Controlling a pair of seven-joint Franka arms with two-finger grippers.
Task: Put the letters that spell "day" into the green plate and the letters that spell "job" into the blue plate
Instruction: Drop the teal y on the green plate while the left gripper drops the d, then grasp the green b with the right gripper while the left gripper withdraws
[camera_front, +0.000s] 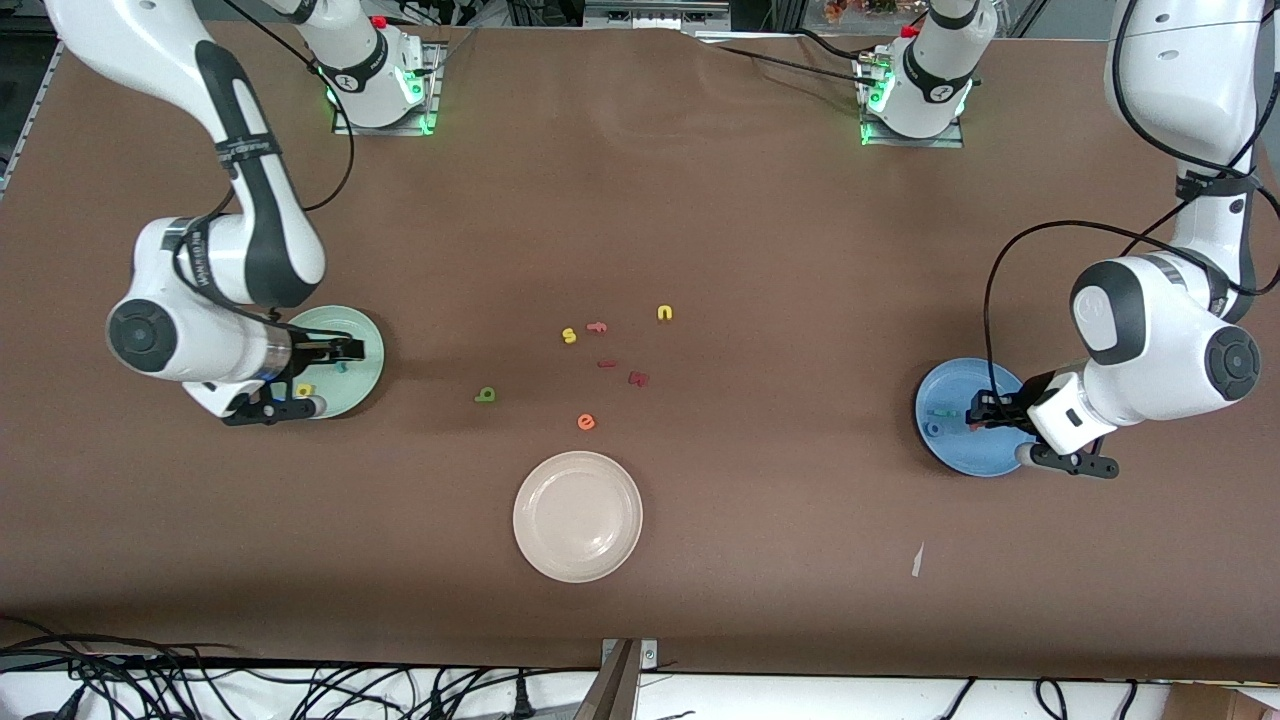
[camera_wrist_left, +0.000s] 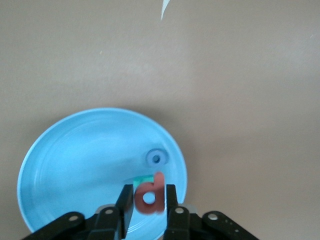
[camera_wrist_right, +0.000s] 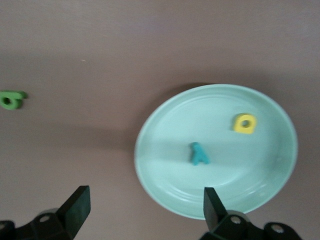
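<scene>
While two of the three "day" letters are already lying in the green plate (camera_front: 350, 335), toward the right arm's end of the table, that word is being left unfinished: the yellow letter (camera_wrist_right: 245, 123) and the teal y (camera_wrist_right: 199, 154) are resting apart from each other on the plate floor, whereas the dark green letter (camera_front: 486, 395) is still lying on the bare table (camera_front: 760, 220), well apart from the plate and toward the middle. The right gripper (camera_wrist_right: 142, 207) is being held over the near rim of the green plate with its fingers spread wide; nothing is being held or touched by them.

Near the middle of the table, the unwanted letters are being left alone: a yellow s (camera_front: 569, 336), a pink f (camera_front: 597, 326), a yellow n (camera_front: 665, 313), a dark red m (camera_front: 638, 378) and an orange e (camera_front: 586, 422), with a cream-white plate (camera_front: 577, 516) lying nearer to the front camera.

At the left arm's end, "job" is judged to be nearly complete. The blue o (camera_wrist_left: 156, 158) and the teal j (camera_wrist_left: 143, 179), the latter partly hidden, are lying in the blue plate (camera_wrist_left: 75, 160). The pink letter (camera_wrist_left: 151, 193) is being kept between the narrowly parted fingers of the left gripper (camera_wrist_left: 150, 200), well above the plate; whether it is still being pinched or is being let go cannot be told.
</scene>
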